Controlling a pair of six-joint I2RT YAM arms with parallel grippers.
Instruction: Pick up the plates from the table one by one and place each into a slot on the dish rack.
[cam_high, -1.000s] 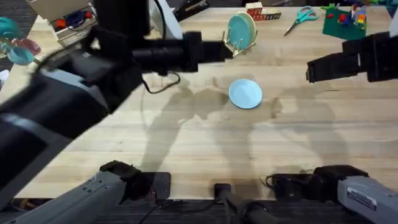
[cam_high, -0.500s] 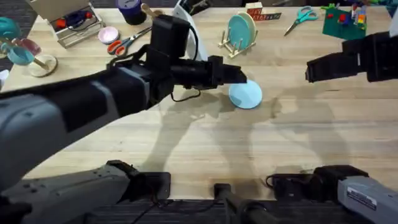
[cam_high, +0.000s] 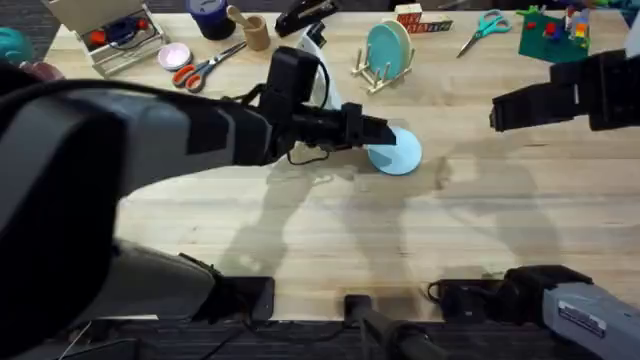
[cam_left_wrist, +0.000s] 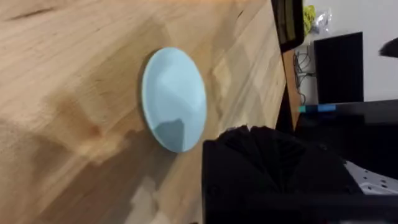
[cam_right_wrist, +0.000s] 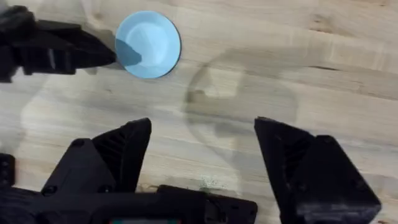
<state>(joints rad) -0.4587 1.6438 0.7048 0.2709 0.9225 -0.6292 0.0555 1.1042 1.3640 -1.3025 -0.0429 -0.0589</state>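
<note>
Done: turquoise plate stands in dish rack.
Left: sky-blue plate lies on bench.
Left claw: above that plate, grip unclear.
Right claw: released, empty.

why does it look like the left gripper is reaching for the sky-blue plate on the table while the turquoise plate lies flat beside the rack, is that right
Not quite. The turquoise plate is not lying flat: the overhead view shows it standing upright in the dish rack. The rest holds: the left gripper is above the sky-blue plate on the table.

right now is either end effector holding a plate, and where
Nothing is held. The left end effector is above the sky-blue plate, which lies flat; the right end effector is open.
</note>
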